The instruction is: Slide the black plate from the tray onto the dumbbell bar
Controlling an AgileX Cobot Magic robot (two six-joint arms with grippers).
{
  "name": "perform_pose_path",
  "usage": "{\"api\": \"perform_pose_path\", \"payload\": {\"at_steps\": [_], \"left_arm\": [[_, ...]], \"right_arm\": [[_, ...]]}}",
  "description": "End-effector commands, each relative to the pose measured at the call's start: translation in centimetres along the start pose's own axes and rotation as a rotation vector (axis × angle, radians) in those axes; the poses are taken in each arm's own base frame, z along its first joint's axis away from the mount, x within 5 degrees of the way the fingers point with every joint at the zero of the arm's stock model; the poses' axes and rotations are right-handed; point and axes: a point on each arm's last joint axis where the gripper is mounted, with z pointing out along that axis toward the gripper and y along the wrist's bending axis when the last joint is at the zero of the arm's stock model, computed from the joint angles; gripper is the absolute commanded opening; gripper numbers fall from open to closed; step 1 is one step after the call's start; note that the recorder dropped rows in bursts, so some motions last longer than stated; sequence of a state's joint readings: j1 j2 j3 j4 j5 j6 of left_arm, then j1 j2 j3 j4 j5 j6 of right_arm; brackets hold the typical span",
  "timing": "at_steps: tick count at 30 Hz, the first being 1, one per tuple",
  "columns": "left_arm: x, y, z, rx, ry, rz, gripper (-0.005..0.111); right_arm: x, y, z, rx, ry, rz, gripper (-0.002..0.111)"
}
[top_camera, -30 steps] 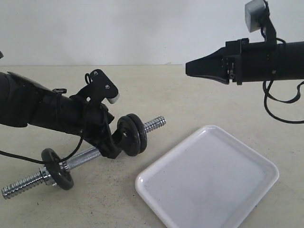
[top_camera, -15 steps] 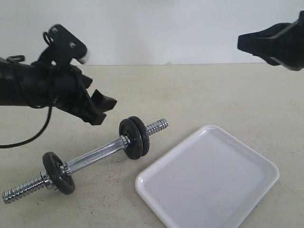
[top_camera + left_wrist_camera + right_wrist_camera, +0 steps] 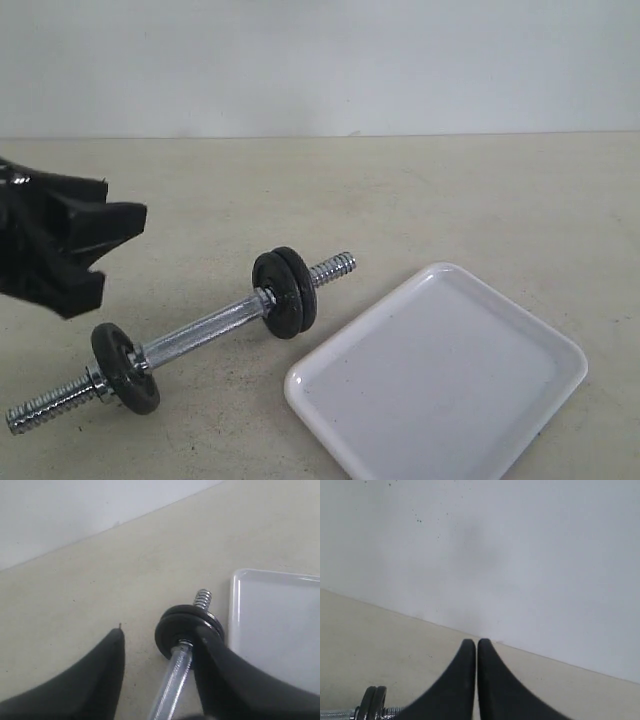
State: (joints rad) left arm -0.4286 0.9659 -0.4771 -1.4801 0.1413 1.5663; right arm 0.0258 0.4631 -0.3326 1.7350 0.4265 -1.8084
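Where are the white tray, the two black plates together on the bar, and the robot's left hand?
tray (image 3: 440, 385), exterior view, bare middle of its floor.
paired black plates (image 3: 283, 298), exterior view, face of the nearer plate.
left hand (image 3: 121, 250), exterior view, midway between its open fingertips.

Chrome dumbbell bar (image 3: 205, 328) has a pair of matte black plates (image 3: 285, 292) pressed together, on edge, near 1 threaded end and a 3rd black plate (image 3: 125, 367) near the other. Glossy white tray (image 3: 440, 380) lies flat just beside the pair.
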Motion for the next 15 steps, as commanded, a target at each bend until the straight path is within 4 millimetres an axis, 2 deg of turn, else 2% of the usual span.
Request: {"api": "perform_pose_path", "payload": {"at_steps": [1, 7, 12, 15], "left_arm": [[2.1, -0.9, -2.2, 0.042, -0.031, -0.115, 0.040], [5.0, -1.5, -4.1, 0.053, -0.045, -0.213, 0.040], [7.7, -1.8, -4.6, 0.049, -0.018, -0.313, 0.040], [9.3, -1.7, -4.6, 0.023, 0.019, -0.353, 0.040]], "right_arm": [[2.2, 1.2, -2.9, 0.024, -0.080, 0.056, 0.000], [4.9, 2.3, -4.9, 0.010, -0.161, 0.137, 0.000], [7.4, 2.8, -5.0, -0.025, -0.129, 0.207, 0.000], [7.5, 2.9, -4.9, -0.042, -0.126, 0.208, 0.000]]}}
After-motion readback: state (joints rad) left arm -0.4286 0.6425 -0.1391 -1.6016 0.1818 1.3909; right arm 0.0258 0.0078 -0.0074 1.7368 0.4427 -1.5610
